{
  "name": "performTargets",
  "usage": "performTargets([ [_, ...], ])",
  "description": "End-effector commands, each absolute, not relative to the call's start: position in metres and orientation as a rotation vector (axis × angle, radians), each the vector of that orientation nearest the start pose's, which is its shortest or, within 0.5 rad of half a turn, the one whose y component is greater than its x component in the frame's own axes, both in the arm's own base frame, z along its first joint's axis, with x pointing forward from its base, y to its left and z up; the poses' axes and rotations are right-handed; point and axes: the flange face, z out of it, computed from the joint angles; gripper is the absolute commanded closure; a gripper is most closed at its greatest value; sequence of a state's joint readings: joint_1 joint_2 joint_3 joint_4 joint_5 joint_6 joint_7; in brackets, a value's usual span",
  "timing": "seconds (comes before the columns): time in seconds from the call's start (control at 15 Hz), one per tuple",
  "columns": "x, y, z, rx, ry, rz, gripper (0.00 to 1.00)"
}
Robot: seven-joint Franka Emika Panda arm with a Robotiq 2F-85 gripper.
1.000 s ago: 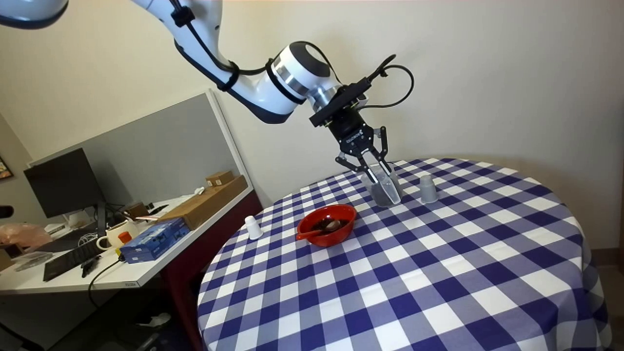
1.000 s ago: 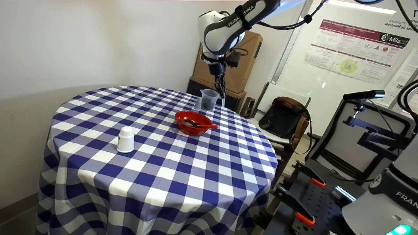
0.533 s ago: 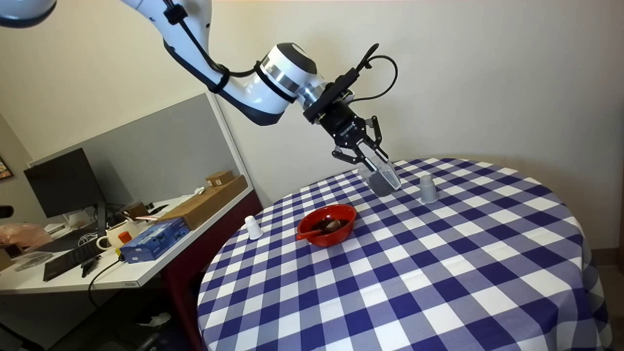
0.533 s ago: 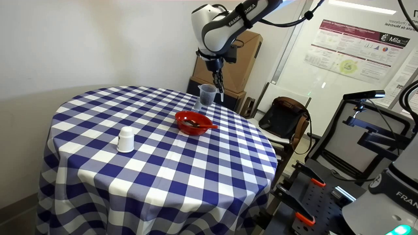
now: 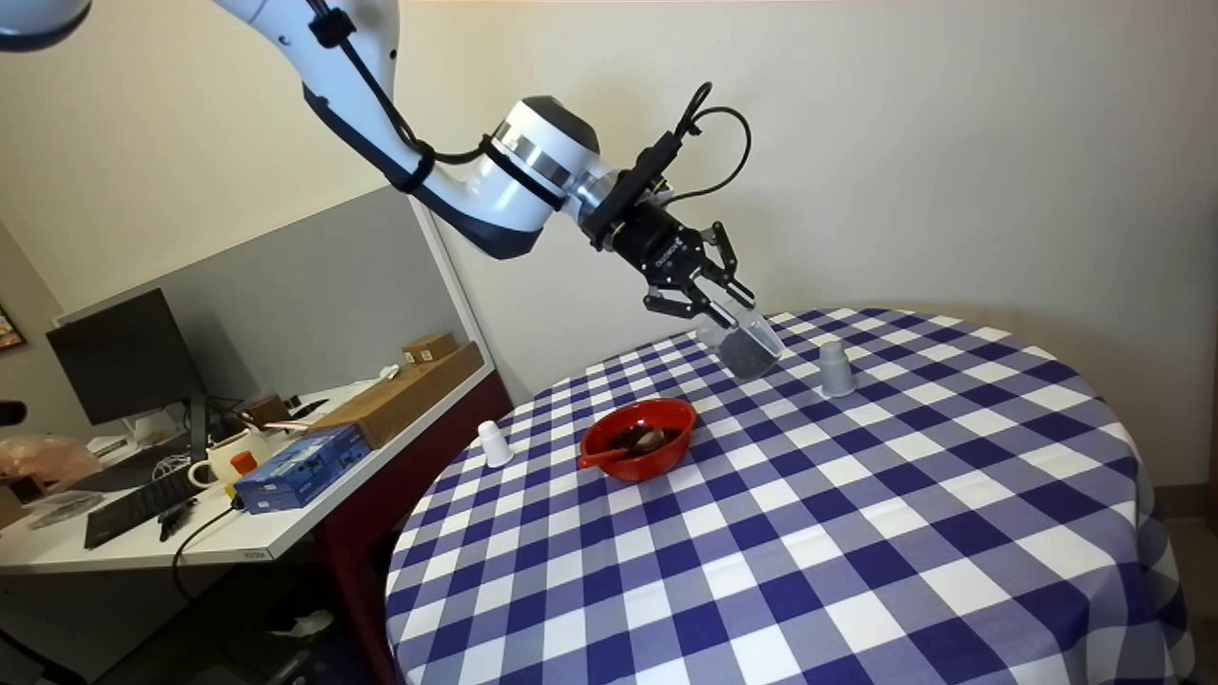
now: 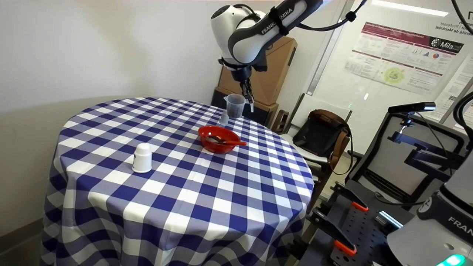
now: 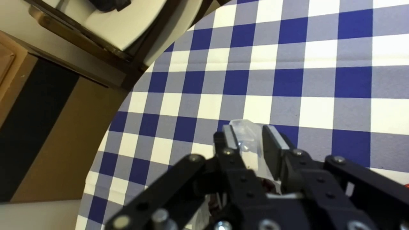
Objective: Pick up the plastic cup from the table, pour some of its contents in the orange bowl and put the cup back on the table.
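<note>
One plastic cup (image 6: 235, 106), dark stuff (image 5: 745, 358) showing in its lower half, hangs mouth up in the claw (image 5: 740, 313), which is closed on its handle (image 7: 248, 138), and it looks clear of the table (image 5: 856, 542), near the orange bowl (image 5: 657, 466) but not over it. I judge the lift done and the pour not yet begun; next the cup should travel level to above the bowl, firmly gripped, before it is tipped.

The white arm (image 5: 500, 190) wears black straps (image 6: 279, 21) and cabling (image 6: 325, 29); its black tool (image 7: 251, 136) bears silvery screws (image 7: 223, 225).
</note>
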State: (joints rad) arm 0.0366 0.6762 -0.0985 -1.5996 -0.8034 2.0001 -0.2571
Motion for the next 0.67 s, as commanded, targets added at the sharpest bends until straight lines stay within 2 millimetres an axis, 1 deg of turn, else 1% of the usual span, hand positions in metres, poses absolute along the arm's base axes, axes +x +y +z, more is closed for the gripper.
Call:
performTargets([
  [0.0, 0.666, -0.062, 0.240, 2.194, 0.821, -0.437, 0.88],
  [0.27, 0.660, -0.041, 0.239, 2.116, 0.869, -0.421, 0.88],
  [0.6, 0.644, -0.011, 0.239, 2.056, 0.923, -0.401, 0.88],
])
